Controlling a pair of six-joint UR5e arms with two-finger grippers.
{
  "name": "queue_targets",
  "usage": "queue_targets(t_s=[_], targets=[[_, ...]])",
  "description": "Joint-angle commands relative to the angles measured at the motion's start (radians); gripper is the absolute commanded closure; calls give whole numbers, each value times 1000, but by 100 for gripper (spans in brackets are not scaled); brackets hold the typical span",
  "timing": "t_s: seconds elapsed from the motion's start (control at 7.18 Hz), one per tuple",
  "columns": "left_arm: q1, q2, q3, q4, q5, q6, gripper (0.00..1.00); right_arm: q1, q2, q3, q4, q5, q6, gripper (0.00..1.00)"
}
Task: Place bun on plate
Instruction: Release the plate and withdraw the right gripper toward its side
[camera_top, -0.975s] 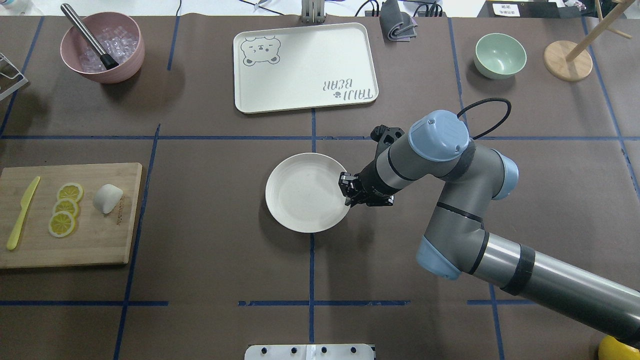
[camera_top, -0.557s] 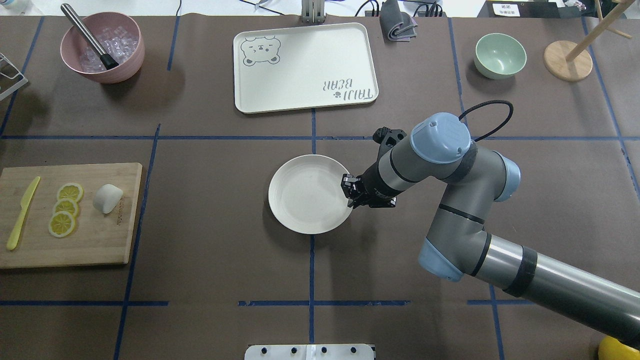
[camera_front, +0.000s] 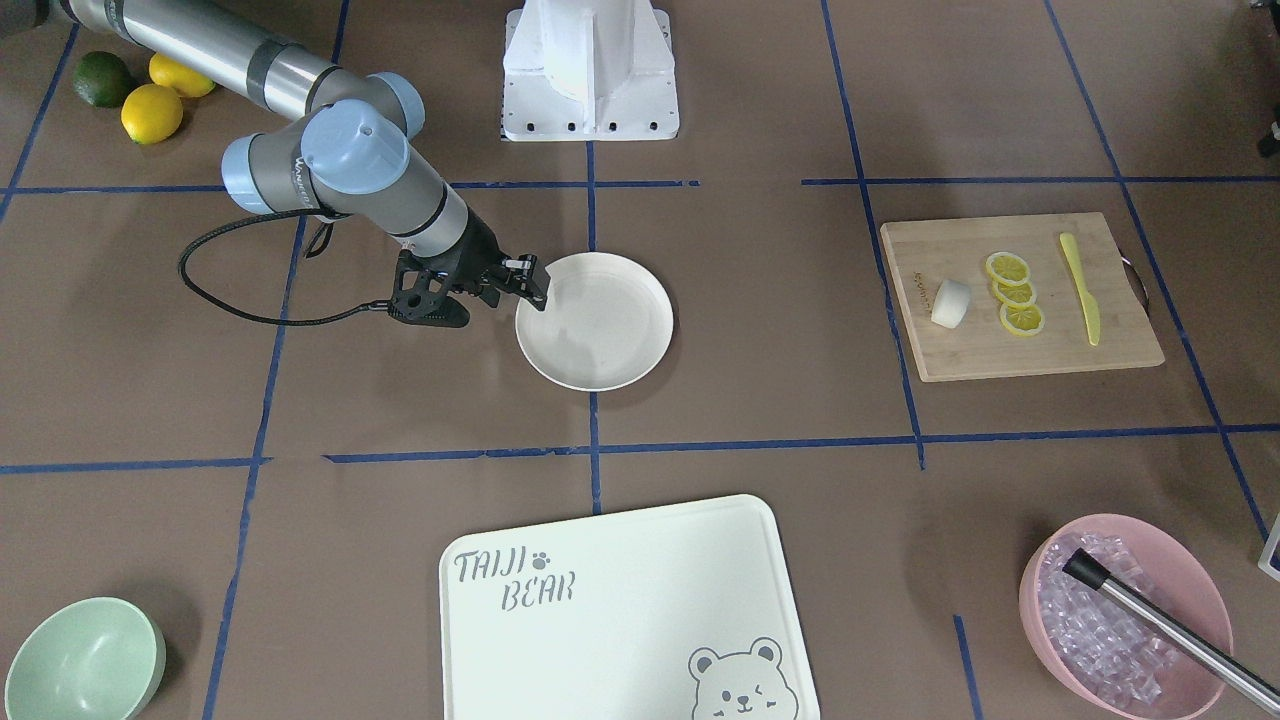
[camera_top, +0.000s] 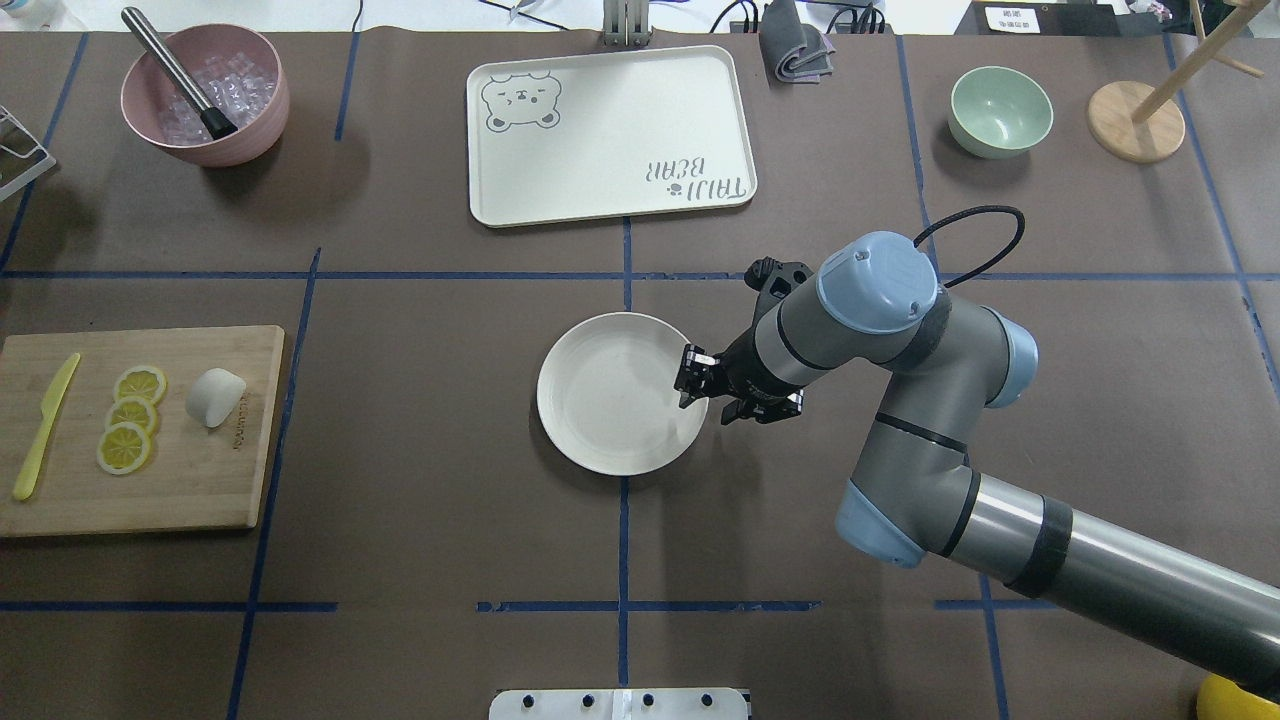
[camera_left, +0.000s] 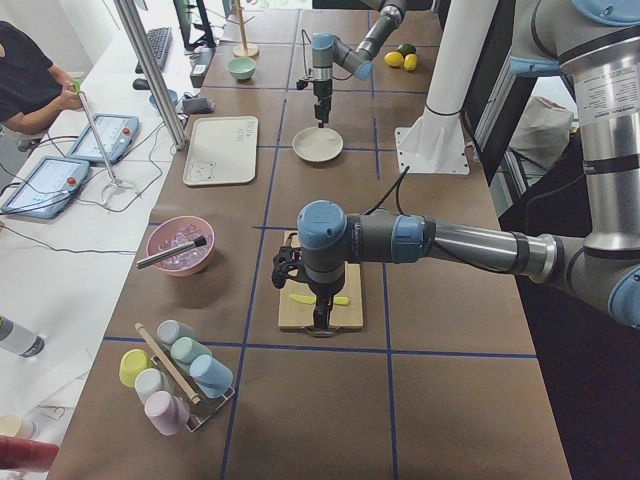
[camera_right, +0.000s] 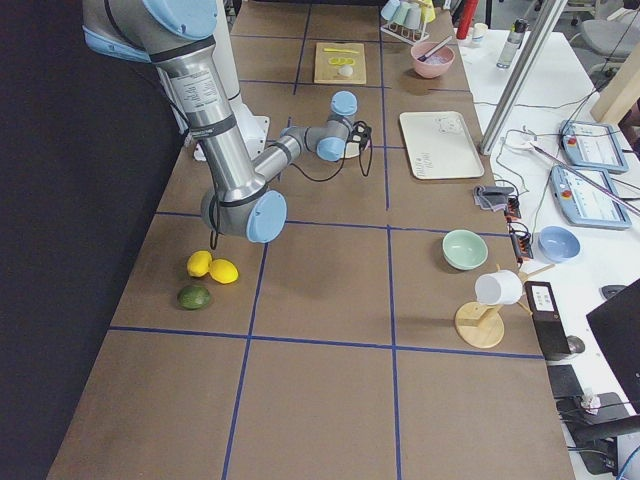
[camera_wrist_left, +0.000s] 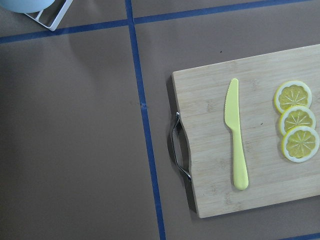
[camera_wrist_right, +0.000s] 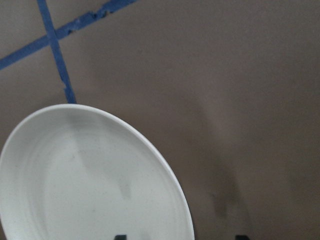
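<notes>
The bun (camera_top: 215, 396) lies on the board (camera_top: 200, 490), just beside the lemon slices (camera_top: 132, 415). It is well apart from the right end effector (camera_top: 708, 405), whose fingers are spread astride the plate (camera_top: 600, 440) rim, far off the board. The left end effector (camera_left: 322, 322) hangs over the board, and I cannot tell whether it is spread. The bun is a small, smooth, plain white rounded lump.
</notes>
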Motion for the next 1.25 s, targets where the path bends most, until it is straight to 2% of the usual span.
queue_targets(t_s=[0.0,0.14,0.28,0.42,0.7,0.84,1.11], targets=[[1,-9,64,-145,-14,-16,0,133,-60,122,-74,104,-6,0],[4,-14,63,-155,-25,-99,0,236,-66,176,-155,184,-14,0],[33,-24,48,-182,-23,-122,0,323,-128,225,-182,246,-40,0],[114,-26,40,-235,-19,-127,0,417,-225,259,-182,304,-148,0],[272,-58,49,-395,-11,-223,0,514,-449,310,-182,315,-471,0],[343,-119,49,-403,39,-231,0,554,-522,311,-182,317,-602,0],[473,-188,68,-405,99,-239,0,565,-584,310,-182,312,-676,0]])
